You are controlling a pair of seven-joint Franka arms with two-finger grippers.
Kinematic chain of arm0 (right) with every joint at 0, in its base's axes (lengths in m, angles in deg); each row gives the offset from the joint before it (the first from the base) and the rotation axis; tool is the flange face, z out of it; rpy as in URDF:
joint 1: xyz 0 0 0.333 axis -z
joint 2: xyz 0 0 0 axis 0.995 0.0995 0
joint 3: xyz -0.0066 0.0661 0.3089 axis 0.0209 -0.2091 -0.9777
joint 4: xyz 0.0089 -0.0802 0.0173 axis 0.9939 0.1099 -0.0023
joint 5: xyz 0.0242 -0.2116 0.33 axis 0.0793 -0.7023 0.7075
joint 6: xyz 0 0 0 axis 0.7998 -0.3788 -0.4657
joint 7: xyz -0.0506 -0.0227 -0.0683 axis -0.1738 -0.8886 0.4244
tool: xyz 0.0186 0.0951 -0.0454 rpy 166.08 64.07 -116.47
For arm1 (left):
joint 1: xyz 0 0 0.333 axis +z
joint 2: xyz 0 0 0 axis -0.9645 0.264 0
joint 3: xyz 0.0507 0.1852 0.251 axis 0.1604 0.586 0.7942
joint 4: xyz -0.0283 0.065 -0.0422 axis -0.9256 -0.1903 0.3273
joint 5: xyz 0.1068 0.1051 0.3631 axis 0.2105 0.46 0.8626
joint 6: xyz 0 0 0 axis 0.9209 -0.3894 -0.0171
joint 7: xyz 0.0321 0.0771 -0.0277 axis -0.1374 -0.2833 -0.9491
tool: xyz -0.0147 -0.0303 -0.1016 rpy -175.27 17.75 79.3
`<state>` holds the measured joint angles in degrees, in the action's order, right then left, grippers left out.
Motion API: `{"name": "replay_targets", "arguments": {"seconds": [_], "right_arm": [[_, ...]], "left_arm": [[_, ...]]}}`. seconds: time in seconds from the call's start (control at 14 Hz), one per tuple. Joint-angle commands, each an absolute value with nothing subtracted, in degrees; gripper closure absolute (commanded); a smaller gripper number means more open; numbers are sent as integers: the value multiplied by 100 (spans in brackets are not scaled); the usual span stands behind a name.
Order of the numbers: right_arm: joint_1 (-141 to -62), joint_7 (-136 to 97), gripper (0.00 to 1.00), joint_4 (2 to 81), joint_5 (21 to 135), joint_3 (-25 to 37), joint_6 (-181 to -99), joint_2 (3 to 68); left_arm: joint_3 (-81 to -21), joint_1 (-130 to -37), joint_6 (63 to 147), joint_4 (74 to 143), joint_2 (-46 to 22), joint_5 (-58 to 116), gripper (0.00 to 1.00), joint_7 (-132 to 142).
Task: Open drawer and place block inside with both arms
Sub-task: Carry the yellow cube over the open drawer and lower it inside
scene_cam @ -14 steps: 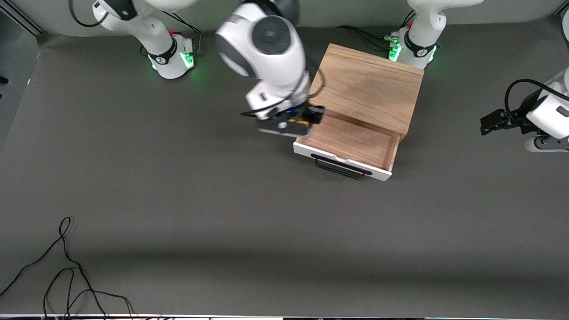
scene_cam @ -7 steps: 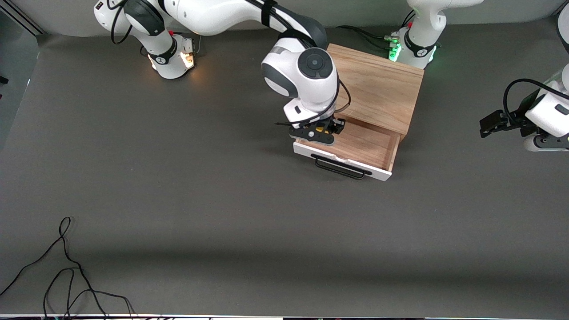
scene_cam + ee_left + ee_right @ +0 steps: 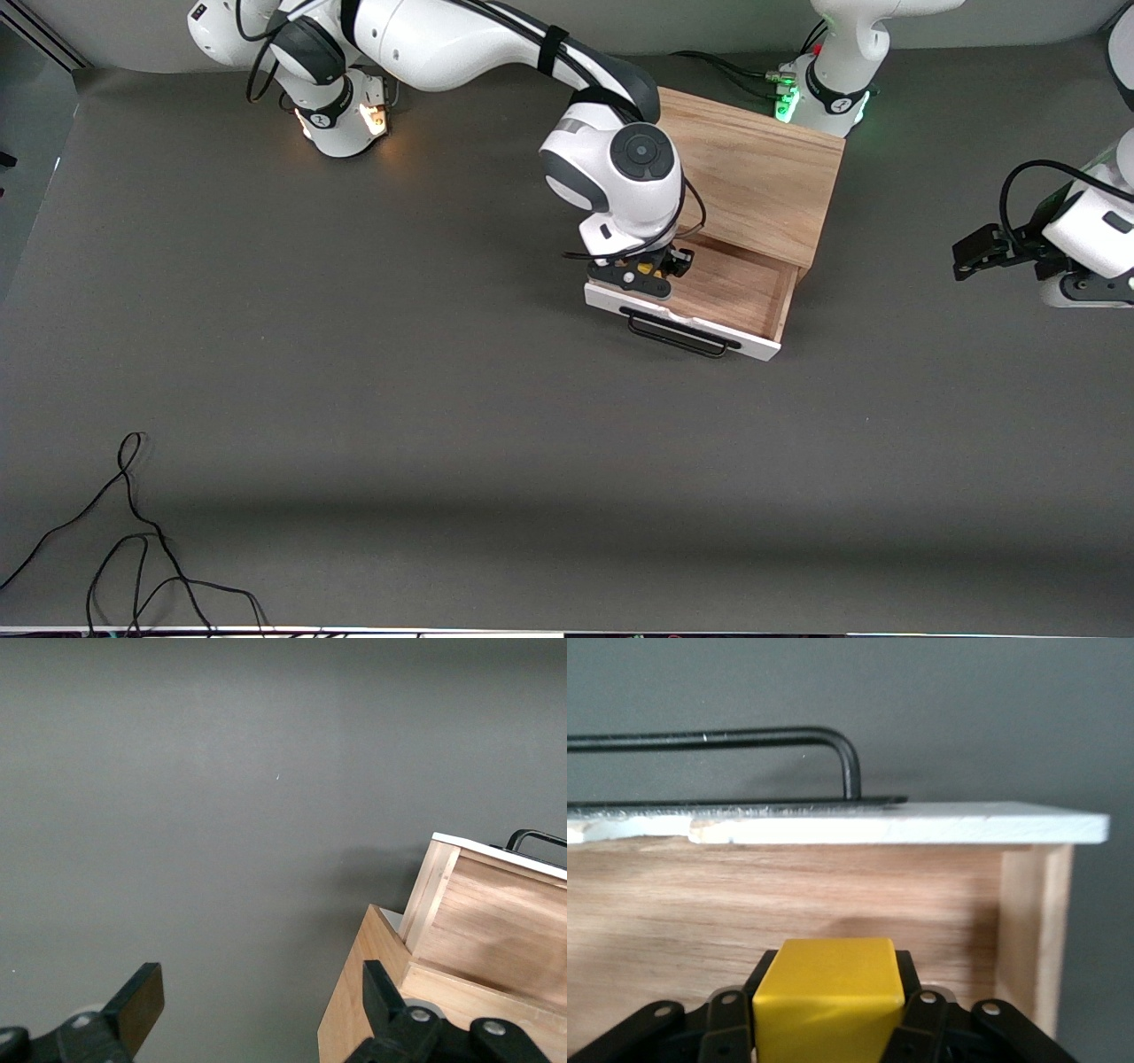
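The light-wood cabinet (image 3: 753, 168) stands near the left arm's base, its drawer (image 3: 740, 288) pulled out, with a white front and a black wire handle (image 3: 678, 337). My right gripper (image 3: 647, 270) is low in the drawer, at its corner toward the right arm's end, shut on the yellow block (image 3: 645, 268). In the right wrist view the block (image 3: 830, 992) sits between the fingers (image 3: 726, 1028) just inside the white front panel (image 3: 921, 826). My left gripper (image 3: 974, 248) waits open and empty over the table at the left arm's end; its wrist view shows the cabinet's side (image 3: 372, 992).
A loose black cable (image 3: 133, 532) lies on the grey table near the front camera at the right arm's end. The two arm bases (image 3: 341, 115) (image 3: 824, 97) stand along the table's farthest edge.
My right arm has come down over the drawer and lowered the block into it. The light at its base has turned from green to amber. The left arm has barely moved.
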<state>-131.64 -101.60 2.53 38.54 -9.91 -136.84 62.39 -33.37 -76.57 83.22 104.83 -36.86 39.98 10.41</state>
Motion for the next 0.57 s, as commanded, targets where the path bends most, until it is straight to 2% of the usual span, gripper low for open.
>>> {"name": "replay_targets", "arguments": {"seconds": [0.0,0.29,0.43,0.5], "right_arm": [[-13245,-10417,100,-14,3761,-940,-13831,6494],[-13281,-10417,100,-6,3761,-940,-13947,6565],[-13281,-10391,95,-6,3752,-949,-13947,6557],[-13289,-10400,67,-6,3752,-949,-13947,6557]], "left_arm": [[-2943,-8005,8261,10328,-3619,3979,0,1149],[-2952,-7996,8253,10320,-3627,3979,0,1150],[-2943,-7988,8253,10320,-3636,3962,0,1194],[-2943,-7988,8244,10311,-3662,3962,0,1185]]}}
